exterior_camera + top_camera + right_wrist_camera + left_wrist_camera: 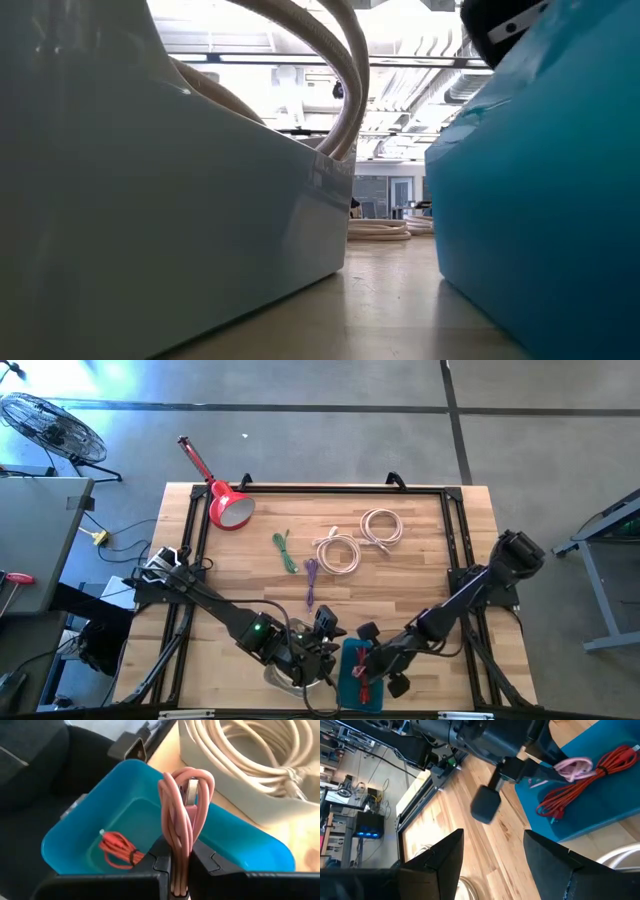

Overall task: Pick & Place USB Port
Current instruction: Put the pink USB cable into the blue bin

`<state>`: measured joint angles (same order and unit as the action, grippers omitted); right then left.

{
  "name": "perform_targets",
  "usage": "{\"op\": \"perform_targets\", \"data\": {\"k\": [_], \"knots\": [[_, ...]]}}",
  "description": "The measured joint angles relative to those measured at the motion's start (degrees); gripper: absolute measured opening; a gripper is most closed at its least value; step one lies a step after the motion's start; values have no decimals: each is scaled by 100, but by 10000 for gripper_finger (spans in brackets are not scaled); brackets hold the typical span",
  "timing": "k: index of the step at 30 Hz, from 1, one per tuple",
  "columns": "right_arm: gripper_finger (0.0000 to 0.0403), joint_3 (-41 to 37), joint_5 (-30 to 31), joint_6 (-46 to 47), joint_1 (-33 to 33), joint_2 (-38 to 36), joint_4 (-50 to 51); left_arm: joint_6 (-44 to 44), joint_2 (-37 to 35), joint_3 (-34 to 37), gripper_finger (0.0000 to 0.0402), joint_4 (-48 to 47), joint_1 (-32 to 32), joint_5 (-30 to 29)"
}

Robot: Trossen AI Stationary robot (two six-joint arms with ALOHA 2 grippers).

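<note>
High view is showing both arms reaching toward the near edge of the wooden table (420, 560), where a blue bin (352, 665) is sitting just right of a white bin (280, 675). From where I am standing, the right gripper (179, 865) is clenching a bundled pink USB cable (182, 805) between its fingers and holding it above the blue bin's open top. A red cable (116, 849), tied in a coil, is lying on the floor of that blue bin. The left gripper (492, 857) is hanging over the white bin with its fingers (440, 857) spread apart and nothing between them, looking across at the right arm. A thick cream cable (250, 745) is lying coiled inside the white bin, and in the low view it is arching up above the bin's wall. Farther back on the table, two more cream cable coils (358, 540) are resting near the middle, with a green cable (286, 550) to their left and a purple cable (311, 580) nearer to the bins. A red lamp (225, 503) is lying at the far left corner. Off the table to the far left, a floor fan (50, 425) is standing.
</note>
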<state>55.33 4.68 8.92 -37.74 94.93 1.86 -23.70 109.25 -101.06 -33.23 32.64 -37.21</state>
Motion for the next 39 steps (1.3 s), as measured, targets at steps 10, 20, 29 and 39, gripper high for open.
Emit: {"op": "perform_targets", "data": {"k": [10,20,29,39], "knots": [[19,9,-232,-42,61,22,-186,0,-2,-2,197,-168,0,2],[19,236,-126,-600,103,27,-122,0,-1,-2,197,-170,-2,-448],[19,411,-133,-663,106,37,609,-1,0,-2,197,-463,-2,-657],[19,445,-739,-777,376,343,255,0,-1,-2,197,-473,-2,-692]]}}
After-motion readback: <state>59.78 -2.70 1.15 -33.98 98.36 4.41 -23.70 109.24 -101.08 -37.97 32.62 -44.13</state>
